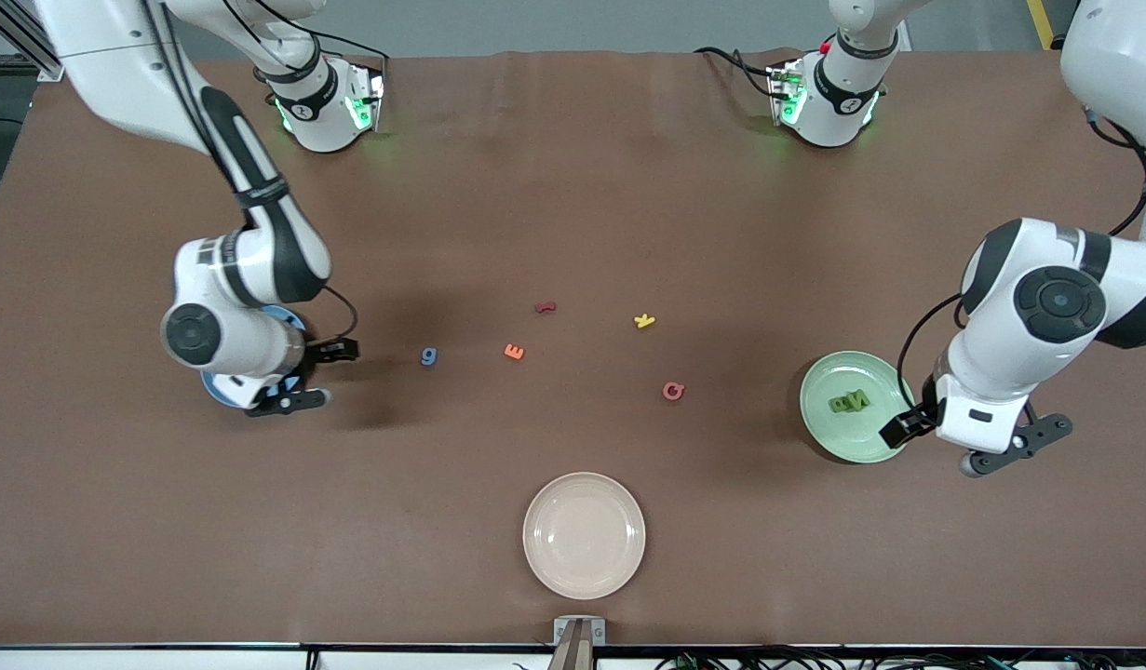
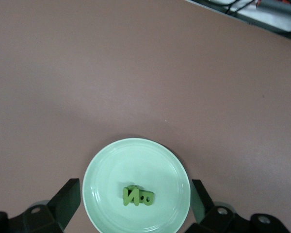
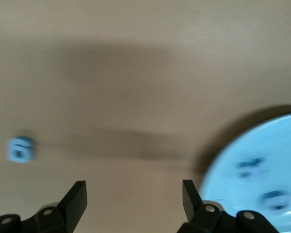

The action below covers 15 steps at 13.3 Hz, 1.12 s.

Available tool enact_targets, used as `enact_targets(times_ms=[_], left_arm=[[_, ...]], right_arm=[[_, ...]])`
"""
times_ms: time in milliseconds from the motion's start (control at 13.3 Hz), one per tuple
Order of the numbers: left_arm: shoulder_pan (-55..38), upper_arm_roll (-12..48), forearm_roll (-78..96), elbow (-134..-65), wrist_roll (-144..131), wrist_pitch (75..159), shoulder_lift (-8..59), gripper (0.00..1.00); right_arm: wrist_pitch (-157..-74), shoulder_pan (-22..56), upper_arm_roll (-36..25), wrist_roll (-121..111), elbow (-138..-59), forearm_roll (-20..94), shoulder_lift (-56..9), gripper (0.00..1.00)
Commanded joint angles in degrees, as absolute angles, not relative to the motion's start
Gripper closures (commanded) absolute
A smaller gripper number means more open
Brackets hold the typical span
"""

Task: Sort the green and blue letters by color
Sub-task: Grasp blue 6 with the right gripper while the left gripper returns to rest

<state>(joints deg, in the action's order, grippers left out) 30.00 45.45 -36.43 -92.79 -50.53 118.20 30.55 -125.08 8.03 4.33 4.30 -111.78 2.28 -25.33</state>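
Note:
A blue g (image 1: pixel 428 355) lies on the brown table; it also shows in the right wrist view (image 3: pixel 20 149). My right gripper (image 1: pixel 335 352) is open and empty (image 3: pixel 133 187), over bare table between the g and the blue plate (image 1: pixel 221 389). That plate (image 3: pixel 281 145) holds two blurred blue letters (image 3: pixel 250 167). Green letters (image 1: pixel 850 402), an N and others bunched against it, lie in the green plate (image 1: pixel 829 377). My left gripper (image 1: pixel 908 426) is open and empty (image 2: pixel 133 187) above this plate (image 2: pixel 106 165) and its green letters (image 2: pixel 138 195).
An orange E (image 1: pixel 514 352), a dark red letter (image 1: pixel 545 307), a yellow letter (image 1: pixel 644 321) and a pink round letter (image 1: pixel 673 391) lie mid-table. A beige plate (image 1: pixel 584 577) stands empty near the front camera's edge.

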Motion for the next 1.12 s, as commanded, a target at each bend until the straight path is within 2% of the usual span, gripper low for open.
enact_targets(times_ms=[0,150,375,599,824,899,1049], left_arm=[[30.41,45.53,-36.65,-89.58,-48.7,116.54,29.7,0.0],[30.5,45.18,-36.3,-85.54,-45.29,116.54,30.67,0.0],[30.5,45.35,-36.99,-84.55,-42.46,112.35,29.8,0.0],[30.24,45.62,-35.25,-82.45,-34.39,105.32,25.51,0.0],[30.32,45.36,-28.77,-80.6,-29.12,98.02,20.41,0.0],[29.63,43.44,-25.87,-80.33,-26.31,97.74,17.35,0.0],[21.5,30.4,-15.44,-80.86,-23.74,96.86,11.01,0.0]], right_arm=[[-128.39,13.51,3.69,12.71,-113.47,3.96,-23.99,0.12],[-132.69,16.94,3.69,18.69,-113.47,3.96,-24.78,0.12],[-138.32,19.59,3.69,22.41,-115.04,3.96,-26.1,0.14],[-145.0,20.13,3.69,22.41,-116.98,3.96,-28.03,0.14],[-146.6,20.83,3.6,22.41,-116.98,3.96,-29.53,0.15],[-146.86,21.0,3.6,22.41,-116.9,3.96,-29.88,0.17],[-146.95,21.09,3.6,22.41,-116.98,3.96,-30.06,0.25]])
